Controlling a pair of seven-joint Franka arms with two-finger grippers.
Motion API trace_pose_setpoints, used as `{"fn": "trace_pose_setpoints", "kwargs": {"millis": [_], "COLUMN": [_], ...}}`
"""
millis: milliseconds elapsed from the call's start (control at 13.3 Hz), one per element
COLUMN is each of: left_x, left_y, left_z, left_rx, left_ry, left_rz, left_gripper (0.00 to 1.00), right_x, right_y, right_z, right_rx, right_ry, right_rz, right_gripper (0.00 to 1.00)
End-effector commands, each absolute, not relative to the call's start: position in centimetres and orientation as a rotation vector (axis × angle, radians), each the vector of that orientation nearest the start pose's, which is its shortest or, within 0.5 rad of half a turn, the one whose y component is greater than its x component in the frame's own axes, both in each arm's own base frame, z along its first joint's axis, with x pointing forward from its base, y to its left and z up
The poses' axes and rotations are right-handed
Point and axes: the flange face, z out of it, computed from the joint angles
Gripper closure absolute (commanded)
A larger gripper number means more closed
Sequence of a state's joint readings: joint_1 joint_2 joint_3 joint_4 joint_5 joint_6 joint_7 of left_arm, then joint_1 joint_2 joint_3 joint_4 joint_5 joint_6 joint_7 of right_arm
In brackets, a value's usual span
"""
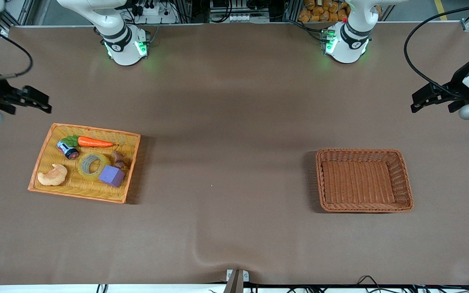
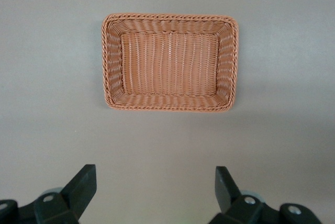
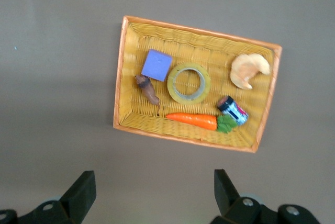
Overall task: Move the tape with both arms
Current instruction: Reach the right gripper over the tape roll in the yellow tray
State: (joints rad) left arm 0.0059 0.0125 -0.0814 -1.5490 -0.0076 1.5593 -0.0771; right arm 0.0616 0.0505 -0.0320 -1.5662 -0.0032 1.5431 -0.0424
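Observation:
The tape point(image 1: 93, 165), a yellowish translucent ring with a grey core, lies flat in the orange tray point(image 1: 47, 138) beside the purple cube point(image 1: 112, 176). It also shows in the right wrist view point(image 3: 189, 82). My right gripper point(image 1: 35, 101) is open and empty, up in the air over bare table at the right arm's end, apart from the tray. My left gripper point(image 1: 426, 99) is open and empty, up in the air over bare table at the left arm's end. Both grippers show open in their wrist views, the right point(image 3: 152, 190) and the left point(image 2: 154, 187).
The tray also holds a carrot point(image 1: 92, 142), a croissant point(image 1: 53, 175), a small can point(image 1: 68, 149) and a brown piece point(image 1: 119, 159). A brown wicker basket point(image 1: 404, 179) stands toward the left arm's end, seen also in the left wrist view point(image 2: 112, 56).

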Motion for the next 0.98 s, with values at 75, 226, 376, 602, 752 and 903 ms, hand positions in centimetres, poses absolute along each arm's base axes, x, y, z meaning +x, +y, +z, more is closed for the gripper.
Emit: {"fn": "trace_pose_setpoints", "kwargs": {"millis": [75, 226, 376, 602, 752, 903], "left_x": [55.8, 55.8, 55.9, 56.5, 56.9, 56.9], "left_y": [-2.7, -1.2, -0.9, 0.3, 1.6, 1.9], "left_z": [62.5, 62.1, 61.9, 60.9, 60.4, 59.9], "left_rx": [-3.155, -3.178, -3.177, -3.177, -3.177, -3.173], "left_ry": [-0.043, -0.082, -0.114, -0.159, -0.172, -0.174], "left_rz": [0.006, 0.027, 0.037, 0.058, 0.064, 0.079], "left_gripper": [0.0, 0.0, 0.0, 0.0, 0.0, 0.0], "right_x": [57.1, 57.4, 57.7, 57.6, 57.0, 56.6], "right_y": [2.5, 3.2, 4.1, 3.7, 3.3, 1.7], "right_z": [55.3, 53.4, 49.8, 45.0, 41.2, 37.5], "right_rx": [-3.116, -3.116, -3.102, -3.084, -3.063, -3.012], "right_ry": [-0.246, -0.271, -0.379, -0.519, -0.637, -0.86], "right_rz": [0.088, 0.071, 0.133, 0.097, 0.063, 0.029], "right_gripper": [0.0, 0.0, 0.0, 0.0, 0.0, 0.0]}}
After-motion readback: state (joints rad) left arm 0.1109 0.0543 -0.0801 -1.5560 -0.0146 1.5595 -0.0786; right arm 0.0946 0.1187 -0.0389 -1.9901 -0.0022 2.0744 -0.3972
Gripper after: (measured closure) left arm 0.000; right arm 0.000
